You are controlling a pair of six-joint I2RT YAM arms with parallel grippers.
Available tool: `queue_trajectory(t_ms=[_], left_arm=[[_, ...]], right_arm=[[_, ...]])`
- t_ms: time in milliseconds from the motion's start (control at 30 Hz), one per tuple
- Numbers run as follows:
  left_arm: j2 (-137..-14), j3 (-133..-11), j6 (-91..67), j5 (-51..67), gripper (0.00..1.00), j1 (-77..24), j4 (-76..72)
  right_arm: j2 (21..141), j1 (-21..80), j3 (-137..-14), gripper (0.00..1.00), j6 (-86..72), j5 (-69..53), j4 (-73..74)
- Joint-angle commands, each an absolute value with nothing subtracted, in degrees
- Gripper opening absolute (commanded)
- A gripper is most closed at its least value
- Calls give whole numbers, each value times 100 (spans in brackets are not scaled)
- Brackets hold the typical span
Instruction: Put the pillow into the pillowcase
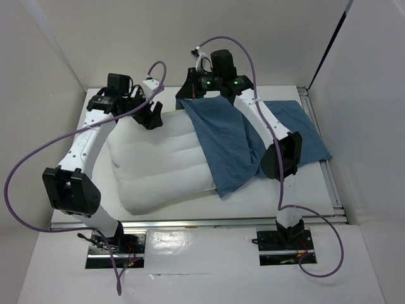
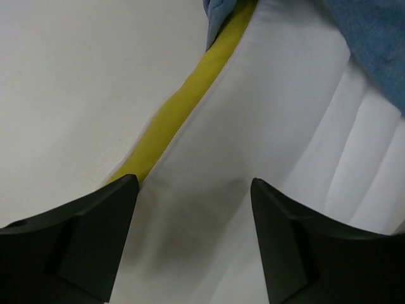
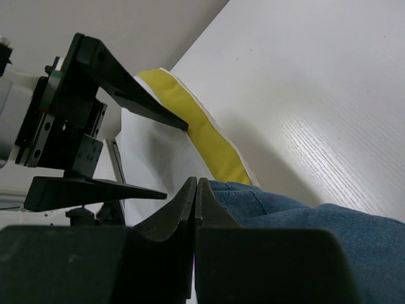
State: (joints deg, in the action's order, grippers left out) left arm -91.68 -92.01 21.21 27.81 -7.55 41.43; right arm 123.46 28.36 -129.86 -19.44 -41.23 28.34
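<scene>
Puffy white pillow (image 1: 161, 164) with yellow edge band lies on table (image 1: 304, 190), right end under wrinkled dusty-blue cloth pillowcase (image 1: 221, 139); both judged light, limp; take hem and pillow corner; left pincer (image 2: 193, 190) apart above banded edge; right pincer (image 3: 196, 183) together at hem, pinch unclear.

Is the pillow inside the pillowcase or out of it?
Mostly out: most of the white pillow lies bare, the pillowcase covering only its right end; sleeved or just draped, cannot tell.

Left arm (image 1: 85, 136) and right arm (image 1: 262, 117) were white with black joints and purple cables (image 1: 223, 37); the left gripper (image 2: 193, 183) had black wedge fingers (image 2: 76, 247).
</scene>
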Motion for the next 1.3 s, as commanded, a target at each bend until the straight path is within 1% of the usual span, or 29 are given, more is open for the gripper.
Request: queue_trajectory(t_ms=[0,33,133,167,233,267,333,400,433,500,600,800,933,1167,1267], left_arm=[[-9359,-9500,2249,3015,89,-712,4297],[-9430,-9553,2320,3015,91,-712,4367],[-9702,-9694,2373,3076,91,-651,4473],[-9790,-9755,2521,3172,90,-650,4552],[-10062,-10010,2636,3409,82,-650,4876],[-10150,-10098,2759,3488,64,-650,4982],[-10318,-10352,2812,3612,32,-650,5185],[-10441,-10424,2812,3612,3,-598,5300],[-10441,-10424,2812,3673,0,-598,5300],[-10267,-10319,2681,3674,0,-598,4994],[-10204,-10318,2558,3796,0,-598,4931],[-10204,-10670,2005,4095,0,-817,4712],[-10151,-10784,1732,4096,0,-967,4457],[-10151,-10846,1143,4219,0,-1230,3877],[-10020,-10696,915,4219,0,-1292,3544]], right_arm=[[12067,2892,-13254,0,-1960,-4307,2443],[12067,2892,-13202,0,-1960,-4307,2443],[12015,2892,-13149,0,-1960,-4307,2443],[12015,2892,-13148,0,-1960,-4307,2443],[11962,2892,-13148,0,-1960,-4307,2443],[11962,2892,-13096,0,-1960,-4307,2443],[11962,2892,-13096,0,-1960,-4307,2443],[11962,2892,-13096,0,-1960,-4254,2443],[11962,2892,-13096,0,-1960,-4254,2443],[11962,2892,-13148,0,-1960,-4254,2443],[12085,3023,-13262,0,-1960,-4254,2443],[12471,3261,-13684,0,-2127,-4307,2382],[12691,3506,-13965,0,-2320,-4307,2250],[12753,3787,-14027,0,-2425,-4192,1899],[12806,3788,-14027,0,-2478,-4070,1828]])
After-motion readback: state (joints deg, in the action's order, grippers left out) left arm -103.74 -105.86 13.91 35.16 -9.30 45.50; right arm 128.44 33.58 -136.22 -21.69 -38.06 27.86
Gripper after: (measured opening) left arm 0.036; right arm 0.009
